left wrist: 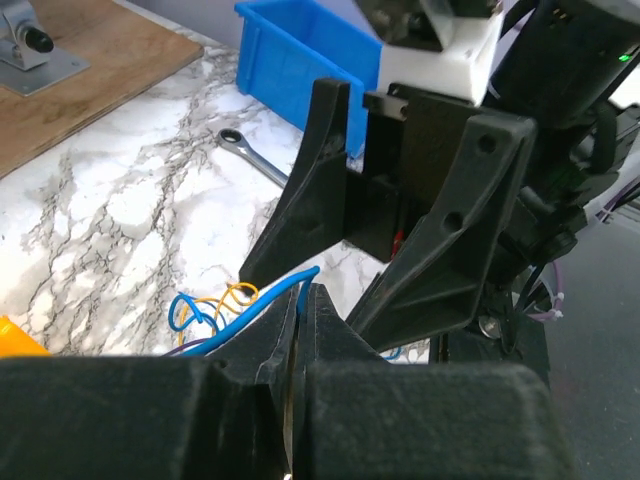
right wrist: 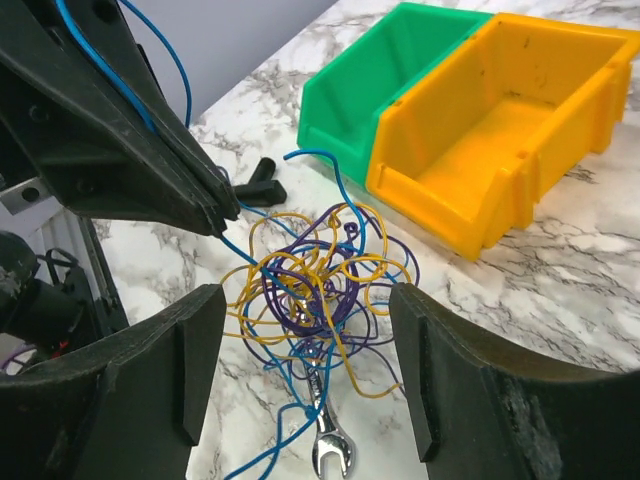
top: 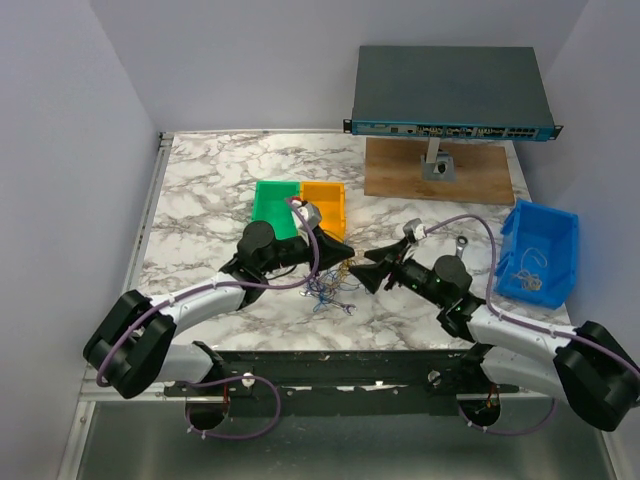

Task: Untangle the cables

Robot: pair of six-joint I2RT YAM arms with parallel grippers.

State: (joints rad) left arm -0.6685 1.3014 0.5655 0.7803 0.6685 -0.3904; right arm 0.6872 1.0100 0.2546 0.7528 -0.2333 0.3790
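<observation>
The cables (right wrist: 320, 290) are a loose tangle of thin blue, yellow and purple wires on the marble table, seen in the top view (top: 330, 285) between both grippers. My left gripper (left wrist: 300, 292) is shut on one blue wire (left wrist: 245, 305) that runs from the tangle. In the right wrist view its tip (right wrist: 212, 215) holds that wire well above the table, left of the tangle. My right gripper (right wrist: 305, 305) is open and empty, its fingers (right wrist: 195, 350) pointing level toward the left gripper. In the top view the two grippers (top: 345, 250) (top: 368, 272) nearly meet.
A small steel wrench (right wrist: 328, 440) lies under the tangle's near side. Another wrench (left wrist: 250, 155) lies near the blue bin (top: 540, 250). Green bin (top: 272, 205) and orange bin (top: 325, 205) stand behind the tangle. A network switch (top: 450, 95) sits on a wooden board (top: 400, 175).
</observation>
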